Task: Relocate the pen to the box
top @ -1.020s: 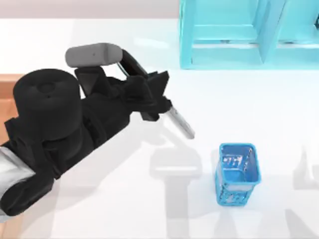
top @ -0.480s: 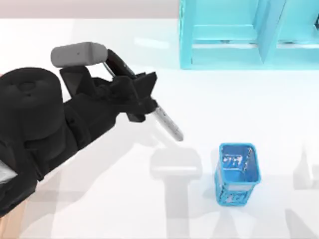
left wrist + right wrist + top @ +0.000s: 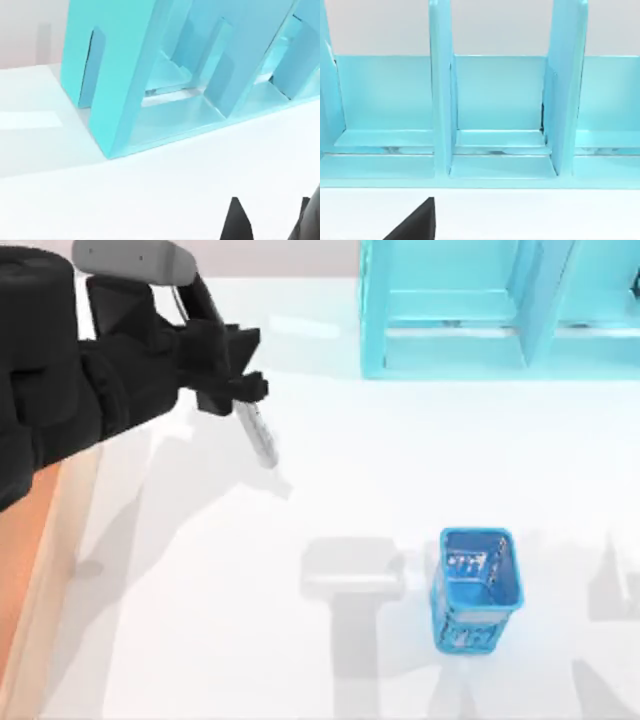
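**A:** Where was the left claw (image 3: pixel 240 390) at that moment?

**B:** High in the top view's upper left, over the white tabletop (image 3: pixel 400 480). The bulky black arm reached in from the left edge, and the claw sat at its tip, clenched on the pen (image 3: pixel 258 432).

**A:** How did the pen hang?

**B:** Its dark upper end stuck out above the fingers; the silver-grey barrel stuck out below them, slanting down and a little toward the right. It was clear of the tabletop, with its shadow lying on the white surface just beside it.

**A:** And the box?

**B:** The box (image 3: pixel 45 550) showed along the left edge of the top view, a light tan rim with an orange-brown inside, partly covered by the arm. The pen was to the right of that rim, not over the box.

**A:** Anything else on the tabletop?

**B:** A small blue mesh basket (image 3: pixel 478 587) stood upright toward the lower right, well apart from the pen. A big cyan shelf unit (image 3: pixel 500 310) stood along the far edge at the right; the left wrist view caught it (image 3: pixel 165 75) at a slant, with two dark finger tips (image 3: pixel 237 222) low in that picture.

**A:** The right arm?

**B:** Its wrist view faced the shelf compartments (image 3: pixel 495 115) head-on, with one dark finger (image 3: pixel 417 225) at the lower edge. Whether the right claw was released or clenched, I could not tell.
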Robot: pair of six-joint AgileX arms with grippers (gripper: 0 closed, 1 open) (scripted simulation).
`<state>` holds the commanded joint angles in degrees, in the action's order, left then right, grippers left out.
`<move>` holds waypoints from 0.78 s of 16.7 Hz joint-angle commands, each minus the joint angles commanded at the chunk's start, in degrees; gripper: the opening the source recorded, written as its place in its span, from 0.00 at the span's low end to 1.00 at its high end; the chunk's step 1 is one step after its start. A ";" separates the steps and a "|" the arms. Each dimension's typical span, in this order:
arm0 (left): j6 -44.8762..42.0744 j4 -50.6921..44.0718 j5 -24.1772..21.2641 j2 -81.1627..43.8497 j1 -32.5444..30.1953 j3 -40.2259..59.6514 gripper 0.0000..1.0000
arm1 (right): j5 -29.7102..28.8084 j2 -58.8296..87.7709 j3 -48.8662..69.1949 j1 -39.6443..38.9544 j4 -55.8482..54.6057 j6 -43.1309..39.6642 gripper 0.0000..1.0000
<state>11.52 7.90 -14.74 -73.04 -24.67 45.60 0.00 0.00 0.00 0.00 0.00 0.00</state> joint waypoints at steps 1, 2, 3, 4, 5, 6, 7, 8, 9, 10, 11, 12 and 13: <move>-5.05 -4.19 -2.19 -1.46 2.96 2.62 0.00 | 0.00 0.00 0.00 0.00 0.00 0.00 1.00; -10.60 -8.71 -4.43 -3.05 6.07 5.30 0.00 | 0.00 0.00 0.00 0.00 0.00 0.00 1.00; -16.62 -13.52 -6.71 -4.74 9.29 7.99 0.00 | 0.00 0.00 0.00 0.00 0.00 0.00 1.00; -23.10 -18.64 -9.00 -6.52 12.59 10.66 0.00 | 0.00 0.00 0.00 0.00 0.00 0.00 1.00; -29.97 -24.00 -11.25 -8.34 15.94 13.31 0.00 | 0.00 0.00 0.00 0.00 0.00 0.00 1.00; -37.11 -29.54 -13.48 -10.20 19.29 15.93 0.00 | 0.00 0.00 0.00 0.00 0.00 0.00 1.00; -44.47 -35.25 -15.66 -12.07 22.63 18.51 0.00 | 0.00 0.00 0.00 0.00 0.00 0.00 1.00; -52.02 -41.08 -17.79 -13.95 25.95 21.02 0.00 | 0.00 0.00 0.00 0.00 0.00 0.00 1.00; -59.68 -46.99 -19.90 -15.84 29.22 23.46 0.00 | 0.00 0.00 0.00 0.00 0.00 0.00 1.00; -67.42 -52.96 -21.96 -17.74 32.44 25.80 0.00 | 0.00 0.00 0.00 0.00 0.00 0.00 1.00; -75.13 -58.91 -24.01 -19.62 35.58 28.06 0.00 | 0.00 0.00 0.00 0.00 0.00 0.00 1.00; -82.72 -64.80 -26.05 -21.45 38.65 30.24 0.00 | 0.00 0.00 0.00 0.00 0.00 0.00 1.00; -90.12 -70.57 -28.09 -23.23 41.64 32.33 0.00 | 0.00 0.00 0.00 0.00 0.00 0.00 1.00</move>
<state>-78.60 -62.67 -42.82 -96.27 16.96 77.93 0.00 0.00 0.00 0.00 0.00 0.00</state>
